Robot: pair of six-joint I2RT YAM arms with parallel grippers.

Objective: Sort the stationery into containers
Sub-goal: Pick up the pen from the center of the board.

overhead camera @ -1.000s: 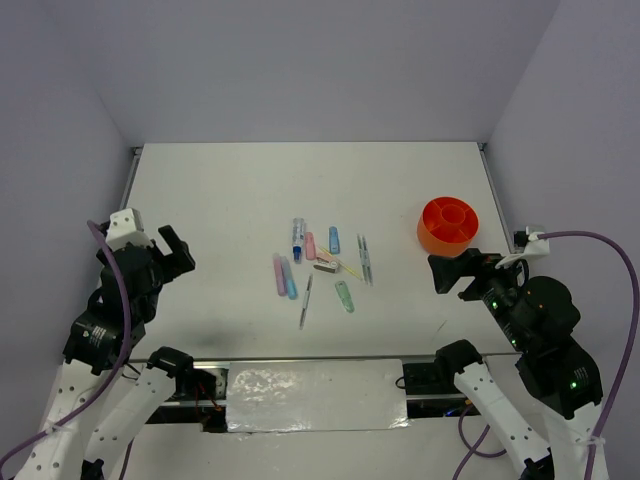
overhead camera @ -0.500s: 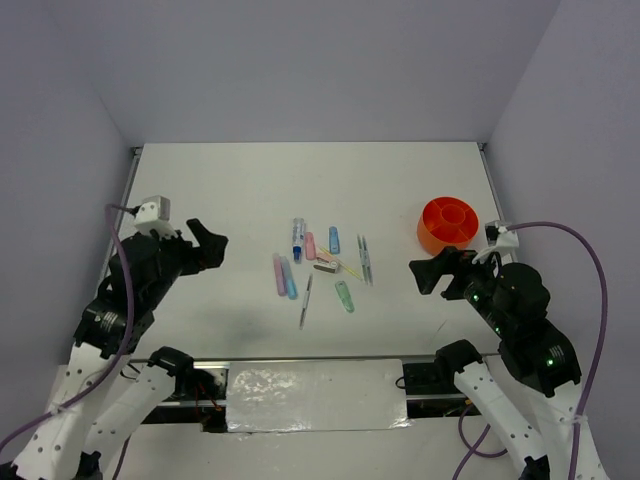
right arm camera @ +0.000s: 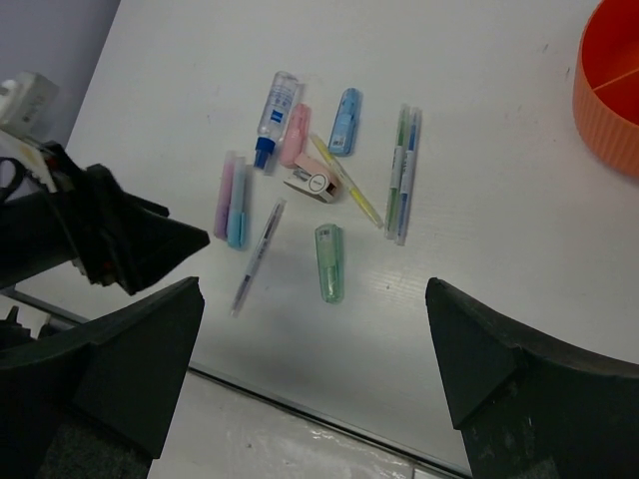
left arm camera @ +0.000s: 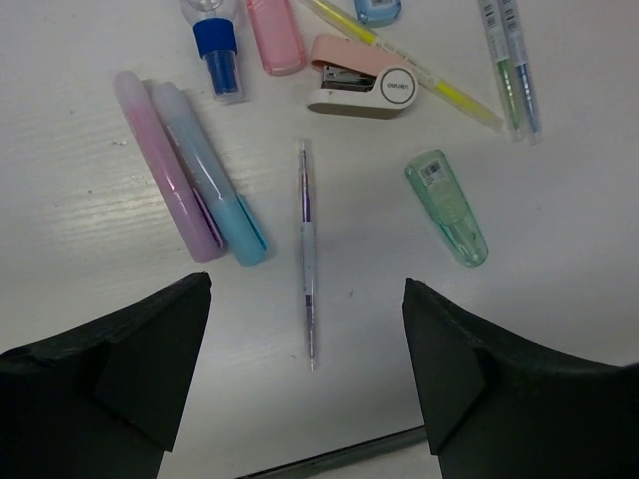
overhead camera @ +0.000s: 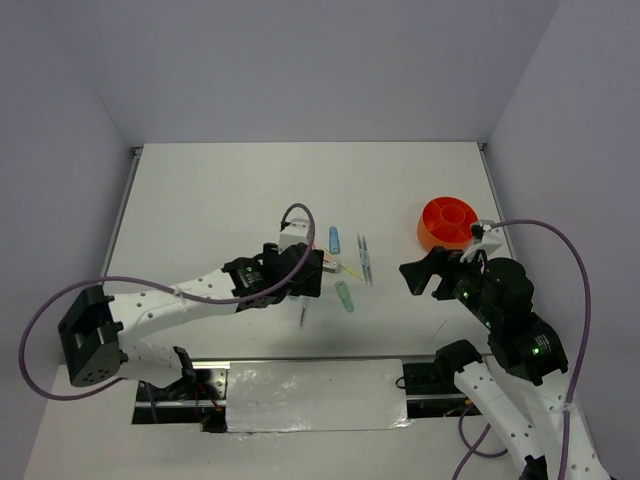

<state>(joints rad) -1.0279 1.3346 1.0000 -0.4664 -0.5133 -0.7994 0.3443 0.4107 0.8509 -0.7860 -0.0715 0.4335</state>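
The stationery lies in a loose cluster at the table's middle. In the left wrist view I see a pink marker and a blue marker side by side, a thin grey pen, a green capped piece, a pink and white stapler-like block and a yellow pen. My left gripper is open and empty, hovering over the grey pen. My right gripper is open and empty, right of the cluster. The orange cup stands at the right.
Two thin green-blue pens, a small blue-capped bottle, a short pink piece and a short blue piece lie at the cluster's far side. The table's near edge with a metal rail runs just below the pens.
My left arm has swung from the table's left side to the middle, and its gripper now hangs over the stationery. My right gripper has shifted a little left.
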